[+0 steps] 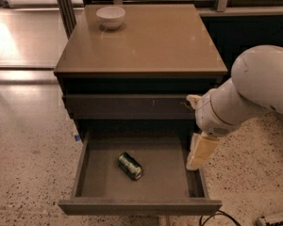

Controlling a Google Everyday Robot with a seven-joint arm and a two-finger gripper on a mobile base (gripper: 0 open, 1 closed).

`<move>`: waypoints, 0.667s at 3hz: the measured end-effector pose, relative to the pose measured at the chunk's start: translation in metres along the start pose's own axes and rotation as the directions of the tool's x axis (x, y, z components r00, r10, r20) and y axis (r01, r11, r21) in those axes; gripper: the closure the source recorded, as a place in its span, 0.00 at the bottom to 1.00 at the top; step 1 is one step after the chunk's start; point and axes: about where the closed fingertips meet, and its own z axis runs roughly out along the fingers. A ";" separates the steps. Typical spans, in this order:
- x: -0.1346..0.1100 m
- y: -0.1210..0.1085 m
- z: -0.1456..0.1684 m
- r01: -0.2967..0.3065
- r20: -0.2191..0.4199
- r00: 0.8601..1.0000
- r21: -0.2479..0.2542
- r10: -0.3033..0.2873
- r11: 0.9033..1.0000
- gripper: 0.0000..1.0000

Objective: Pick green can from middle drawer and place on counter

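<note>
Around the dark cabinet (132, 86) you have speckled terrazzo floor (28, 173); behind its left, glossy flooring (19, 41) catches bright light; your tool (200, 150) hangs at its right side.

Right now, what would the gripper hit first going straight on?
The gripper, hanging over the right edge of the middle drawer, would likely meet that side wall or the floor beside it; depth unclear. The green can is off that line.
</note>
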 end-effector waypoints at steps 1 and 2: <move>0.003 0.001 0.022 0.019 -0.081 0.996 -0.045 -0.023 0.999 0.00; 0.004 0.001 0.025 0.018 -0.074 0.997 -0.043 -0.021 0.999 0.00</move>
